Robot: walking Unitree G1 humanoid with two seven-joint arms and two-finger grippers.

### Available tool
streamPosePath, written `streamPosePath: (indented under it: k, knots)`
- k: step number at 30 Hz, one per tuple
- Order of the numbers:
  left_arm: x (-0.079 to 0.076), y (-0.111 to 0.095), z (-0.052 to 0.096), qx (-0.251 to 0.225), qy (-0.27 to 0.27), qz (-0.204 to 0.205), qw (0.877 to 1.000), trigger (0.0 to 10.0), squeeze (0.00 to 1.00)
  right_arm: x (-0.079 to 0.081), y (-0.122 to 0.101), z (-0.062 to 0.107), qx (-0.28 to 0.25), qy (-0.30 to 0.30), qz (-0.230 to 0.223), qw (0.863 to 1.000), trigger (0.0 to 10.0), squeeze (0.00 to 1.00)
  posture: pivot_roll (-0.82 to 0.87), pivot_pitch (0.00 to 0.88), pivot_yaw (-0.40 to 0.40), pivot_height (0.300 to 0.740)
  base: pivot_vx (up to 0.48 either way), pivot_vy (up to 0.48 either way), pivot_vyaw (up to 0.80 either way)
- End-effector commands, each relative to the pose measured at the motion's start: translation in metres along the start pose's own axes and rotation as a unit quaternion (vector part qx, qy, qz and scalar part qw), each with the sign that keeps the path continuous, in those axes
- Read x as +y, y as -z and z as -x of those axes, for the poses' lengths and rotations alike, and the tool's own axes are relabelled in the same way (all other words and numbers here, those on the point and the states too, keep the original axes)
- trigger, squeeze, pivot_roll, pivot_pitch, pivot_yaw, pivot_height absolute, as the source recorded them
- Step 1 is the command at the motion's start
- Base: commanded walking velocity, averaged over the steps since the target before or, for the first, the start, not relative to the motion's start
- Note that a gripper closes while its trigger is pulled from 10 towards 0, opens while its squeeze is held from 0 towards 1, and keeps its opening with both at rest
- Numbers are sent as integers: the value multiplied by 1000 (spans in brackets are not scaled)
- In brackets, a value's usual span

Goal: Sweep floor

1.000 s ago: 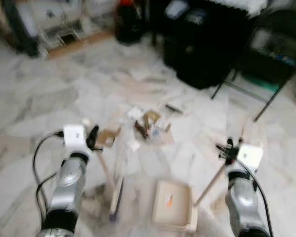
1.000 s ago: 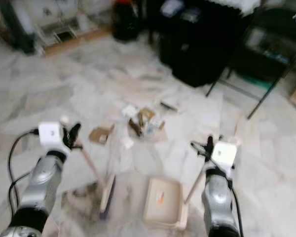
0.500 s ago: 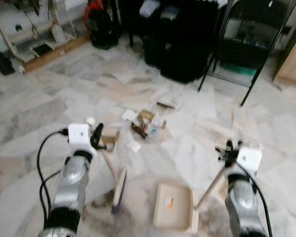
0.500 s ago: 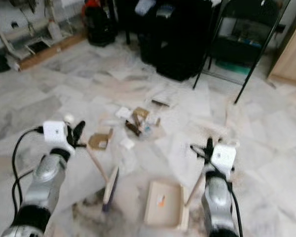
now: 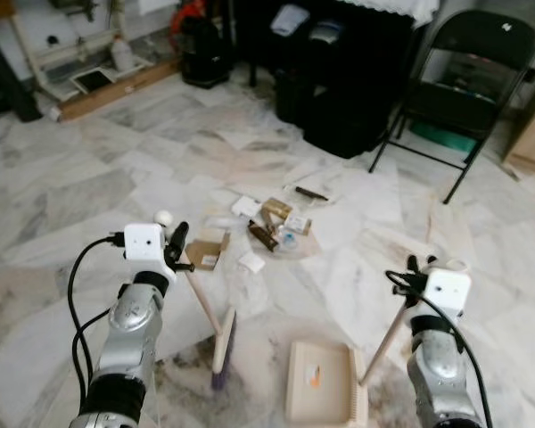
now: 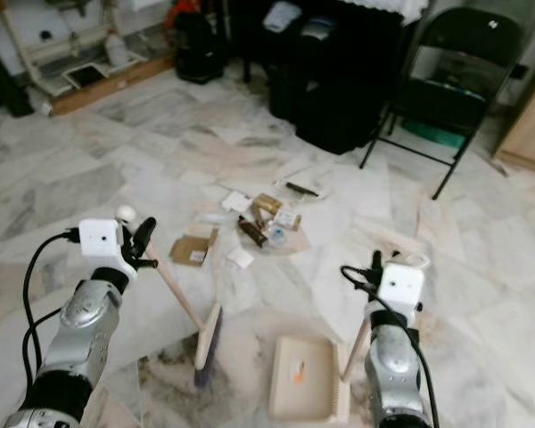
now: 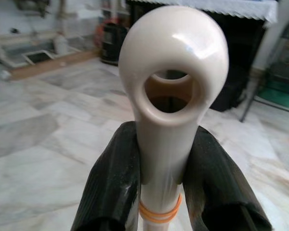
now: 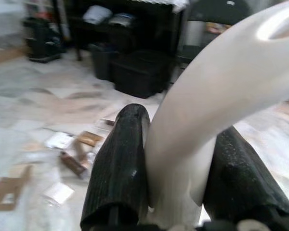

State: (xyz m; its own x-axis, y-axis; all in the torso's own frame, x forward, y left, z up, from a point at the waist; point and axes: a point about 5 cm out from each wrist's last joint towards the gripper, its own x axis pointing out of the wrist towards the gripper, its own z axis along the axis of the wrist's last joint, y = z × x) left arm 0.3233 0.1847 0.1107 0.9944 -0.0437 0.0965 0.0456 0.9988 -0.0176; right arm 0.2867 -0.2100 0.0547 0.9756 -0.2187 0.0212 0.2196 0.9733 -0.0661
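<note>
With left jaws (image 5: 176, 246) clamped on broom (image 5: 207, 308) and right jaws (image 5: 414, 272) on dustpan (image 5: 321, 394), better to reach beyond the litter (image 5: 272, 227) and pull slowly toward the pan.

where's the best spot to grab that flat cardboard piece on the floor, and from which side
The cardboard piece lies flat on the floor, so probably pinch one raised edge from above, coming in from the robot's near side. Both grippers are busy: the left gripper holds the broom, the right gripper the dustpan.
</note>
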Motion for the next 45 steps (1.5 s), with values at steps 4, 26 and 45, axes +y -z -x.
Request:
streamPosePath:
  k: [4, 26, 45]
  knots:
    - [2, -9, -3, -20, -4, -9, 1000, 10000, 0, -1, -10, -4, -25, 5, -20, 999, 10000, 0, -36, 61, 14, 740, 362, 0, 0]
    - [5, -9, -3, -21, -13, -12, 1000, 10000, 0, 9, -11, -3, -26, -26, -24, 999, 10000, 0, -39, 51, 12, 740, 444, 0, 331]
    - [9, -11, -4, -23, -21, -17, 999, 10000, 0, 10, -11, -3, -26, -35, -32, 999, 10000, 0, -40, 53, 9, 740, 448, 0, 0]
